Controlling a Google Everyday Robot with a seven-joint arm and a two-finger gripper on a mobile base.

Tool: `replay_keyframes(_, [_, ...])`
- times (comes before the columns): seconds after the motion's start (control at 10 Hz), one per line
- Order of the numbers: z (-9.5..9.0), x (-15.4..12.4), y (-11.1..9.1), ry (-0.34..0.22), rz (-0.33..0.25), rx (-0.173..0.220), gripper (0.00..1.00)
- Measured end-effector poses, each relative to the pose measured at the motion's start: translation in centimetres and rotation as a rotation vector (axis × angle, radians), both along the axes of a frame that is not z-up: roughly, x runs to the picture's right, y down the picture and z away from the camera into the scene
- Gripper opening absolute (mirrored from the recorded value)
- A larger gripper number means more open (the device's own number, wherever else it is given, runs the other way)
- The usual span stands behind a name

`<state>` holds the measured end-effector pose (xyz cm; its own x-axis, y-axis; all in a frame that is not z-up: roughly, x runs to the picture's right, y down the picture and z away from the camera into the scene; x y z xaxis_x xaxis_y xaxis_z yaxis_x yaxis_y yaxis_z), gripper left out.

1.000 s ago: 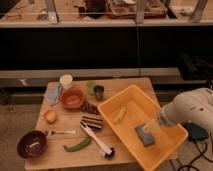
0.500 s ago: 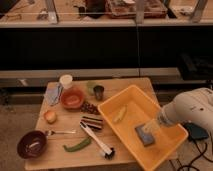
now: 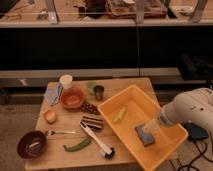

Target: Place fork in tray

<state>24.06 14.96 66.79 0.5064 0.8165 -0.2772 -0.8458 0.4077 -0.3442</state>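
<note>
The slim silver fork (image 3: 61, 132) lies flat on the wooden table (image 3: 70, 155) near its left side, just right of the dark red bowl (image 3: 32, 144). The large yellow-orange tray (image 3: 141, 126) sits on the table's right part, turned at an angle; it holds a blue sponge (image 3: 145, 135) and a pale yellow item (image 3: 120, 114). My gripper (image 3: 154, 126) hangs over the tray's right half, just above the sponge, on the white arm (image 3: 190, 111) that comes in from the right. It is far from the fork.
A green pepper (image 3: 77, 145) and a black-and-white brush (image 3: 97, 141) lie between fork and tray. Farther back stand an orange bowl (image 3: 72, 98), white cup (image 3: 66, 81), dark cup (image 3: 99, 91), blue cloth (image 3: 53, 95). A peach-coloured fruit (image 3: 49, 116) lies at left. A dark counter runs behind.
</note>
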Motion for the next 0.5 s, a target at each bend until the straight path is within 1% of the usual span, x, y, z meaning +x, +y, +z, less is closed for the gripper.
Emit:
replay_keyframes(0.1, [0.0, -0.2, -0.4, -0.01, -0.012, 0.017, 0.8])
replay_keyframes(0.3, [-0.4, -1.5, -2.5, -0.064, -0.059, 0.085, 0.8])
replay_keyframes(0.4, [-0.9, -3.1, -4.3, -0.096, -0.087, 0.118, 0.8])
replay_keyframes(0.5, [-2.0, -5.9, -6.6, -0.142, -0.125, 0.155, 0.8])
